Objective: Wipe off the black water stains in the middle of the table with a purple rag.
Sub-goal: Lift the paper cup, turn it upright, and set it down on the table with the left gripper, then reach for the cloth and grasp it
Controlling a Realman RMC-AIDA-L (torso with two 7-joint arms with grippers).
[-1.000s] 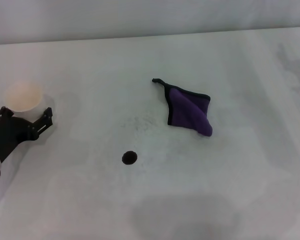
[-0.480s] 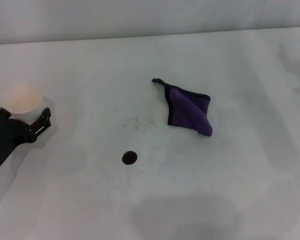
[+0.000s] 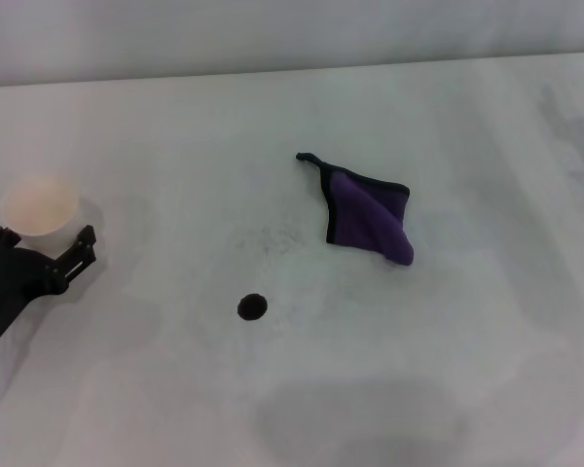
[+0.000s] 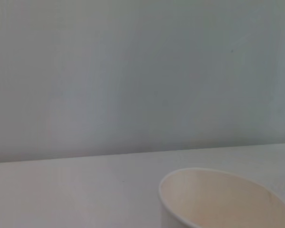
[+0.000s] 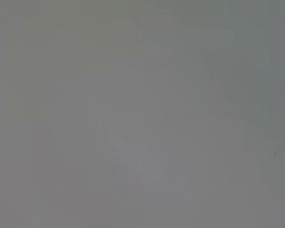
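Observation:
The purple rag point(image 3: 368, 216) lies folded on the white table point(image 3: 467, 341), right of the middle, with its black loop pointing to the far left. The black water stain point(image 3: 252, 307) is a small round spot nearer the front, left of the rag and apart from it. My left gripper point(image 3: 42, 241) is at the far left edge, open, with its fingertips point(image 3: 84, 239) by the near side of a white paper cup point(image 3: 41, 206). I cannot tell whether they touch it. My right gripper is out of view.
The paper cup point(image 4: 223, 199) stands upright and shows in the lower right corner of the left wrist view. A faint grey speckled smudge point(image 3: 268, 239) lies between the stain and the rag. The right wrist view shows only a plain grey surface.
My left gripper has drawn back toward the near left. The cup sits slightly nearer than before. The rag and the stain have not moved.

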